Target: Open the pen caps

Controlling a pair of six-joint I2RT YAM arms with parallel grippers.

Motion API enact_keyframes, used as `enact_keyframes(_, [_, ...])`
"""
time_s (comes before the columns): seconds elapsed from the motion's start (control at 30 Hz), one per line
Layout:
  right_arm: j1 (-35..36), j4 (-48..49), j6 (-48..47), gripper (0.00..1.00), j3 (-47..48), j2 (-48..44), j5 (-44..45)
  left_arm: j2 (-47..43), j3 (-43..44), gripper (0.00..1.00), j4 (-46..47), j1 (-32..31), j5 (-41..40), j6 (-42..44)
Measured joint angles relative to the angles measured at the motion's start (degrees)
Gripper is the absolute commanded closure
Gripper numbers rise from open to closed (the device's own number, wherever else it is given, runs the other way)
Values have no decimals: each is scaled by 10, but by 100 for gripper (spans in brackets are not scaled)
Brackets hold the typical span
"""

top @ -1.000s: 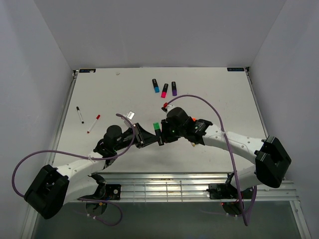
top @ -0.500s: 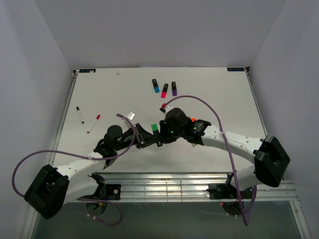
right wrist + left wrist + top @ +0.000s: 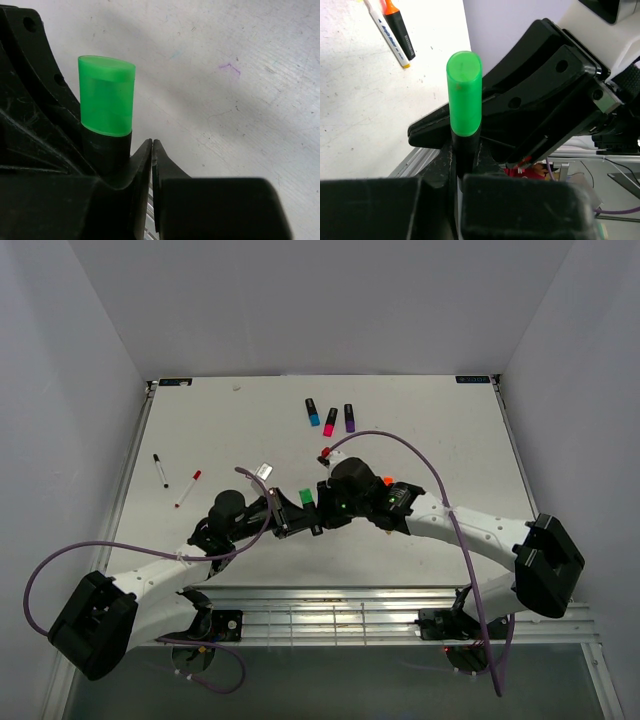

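Note:
A stubby black marker is held roughly level with its green pen cap (image 3: 464, 92) on, its body clamped in my left gripper (image 3: 465, 152). From above, the green cap (image 3: 306, 498) sits where the two grippers meet, the left gripper (image 3: 290, 516) on its left and the right gripper (image 3: 319, 514) on its right. The right gripper (image 3: 152, 146) is shut on nothing, its tips pressed together just right of the marker and below the green cap (image 3: 106, 95). Blue (image 3: 313, 413), pink (image 3: 329, 421) and purple (image 3: 349, 418) capped markers lie at the back.
Two thin white pens lie at the left, one black-capped (image 3: 160, 470) and one red-capped (image 3: 188, 488). An orange marker (image 3: 400, 30) and a white pen (image 3: 387, 32) lie beyond the grippers. A metal rail (image 3: 330, 615) runs along the table's near edge.
The green-capped marker has shifted a little to the left. My left jaws have closed tighter on its body. The right gripper has followed leftward, still shut.

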Motion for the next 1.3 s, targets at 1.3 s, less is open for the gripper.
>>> enact_keyframes(1.3, [-51, -103, 20, 44, 154, 28, -23, 29, 103, 100, -214, 3, -3, 199])
